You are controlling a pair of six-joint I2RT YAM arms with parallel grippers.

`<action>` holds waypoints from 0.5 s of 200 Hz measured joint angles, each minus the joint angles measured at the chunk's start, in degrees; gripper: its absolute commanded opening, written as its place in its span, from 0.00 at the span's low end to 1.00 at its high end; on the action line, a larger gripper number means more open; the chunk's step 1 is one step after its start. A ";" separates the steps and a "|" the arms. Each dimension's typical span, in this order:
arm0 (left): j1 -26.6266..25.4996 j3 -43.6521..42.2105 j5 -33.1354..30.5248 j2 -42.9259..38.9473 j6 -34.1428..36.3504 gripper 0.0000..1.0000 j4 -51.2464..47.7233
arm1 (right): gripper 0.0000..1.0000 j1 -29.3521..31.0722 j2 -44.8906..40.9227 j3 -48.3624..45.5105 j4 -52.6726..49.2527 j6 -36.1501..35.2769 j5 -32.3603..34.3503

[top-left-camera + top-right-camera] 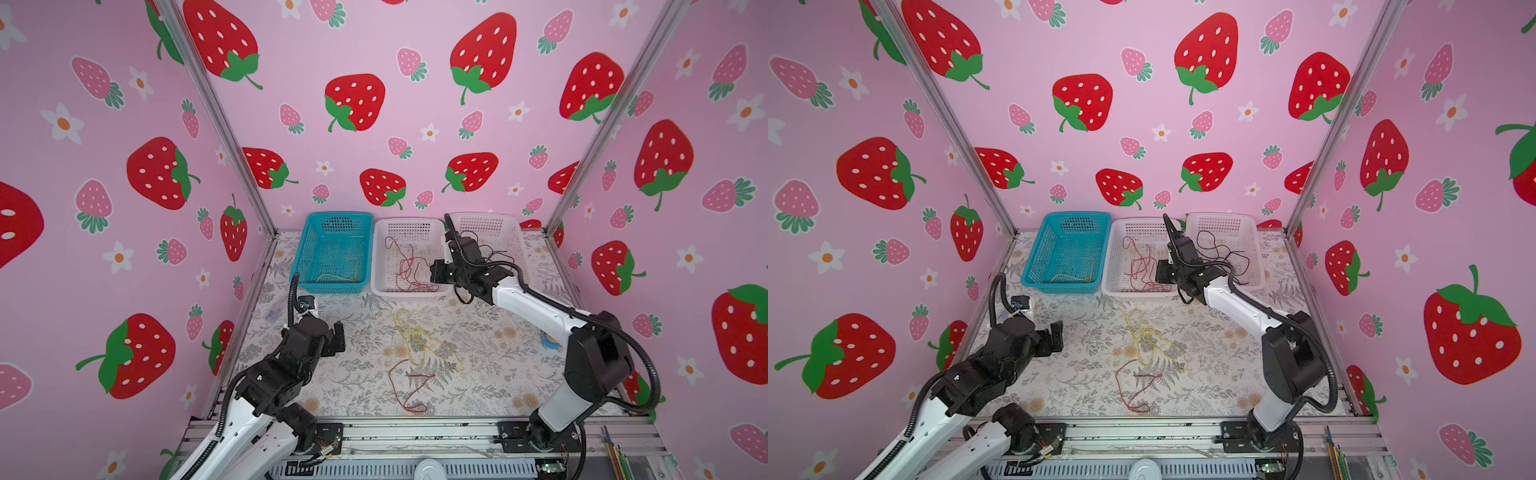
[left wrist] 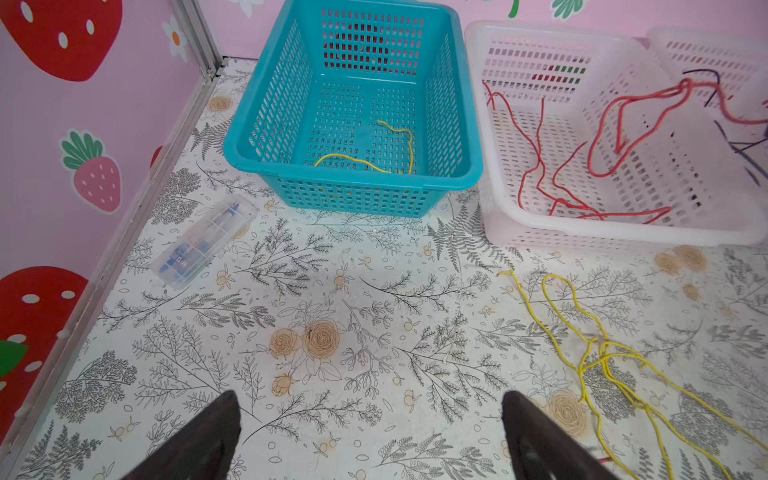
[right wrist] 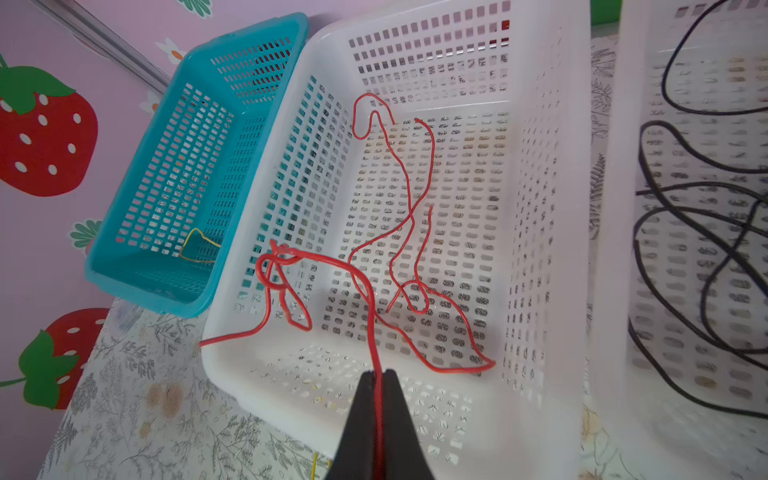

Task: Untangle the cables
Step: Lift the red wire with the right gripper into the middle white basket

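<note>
right gripper (image 3: 378, 374) pinching a red cable (image 3: 370, 316) over your twelve o'clock white basket (image 3: 552, 124), left gripper (image 2: 370, 397) spread wide

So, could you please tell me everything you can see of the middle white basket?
The middle white basket is a rectangular bin of whitish plastic with slotted walls and floor and a solid rim. It stands upright on the floral table between a teal basket and a second white basket. Inside lie red cables, one strand draped over its rim; the right pincer, above its near wall, is shut on one.
</note>
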 measured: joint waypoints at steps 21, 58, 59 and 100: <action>0.00 0.00 0.02 0.04 0.11 0.99 0.00 | 0.00 -0.70 3.89 3.52 -0.72 -0.22 -1.29; 0.09 0.00 0.39 0.11 0.13 0.99 0.02 | 0.11 -1.51 6.34 4.96 -1.55 -0.50 -2.80; 0.09 0.00 0.39 0.11 0.15 0.99 0.04 | 0.11 -1.53 6.36 4.98 -1.57 -0.57 -2.86; 0.11 0.00 0.85 0.85 0.20 0.99 0.13 | 0.50 -1.64 6.32 6.43 -2.82 -1.77 -4.02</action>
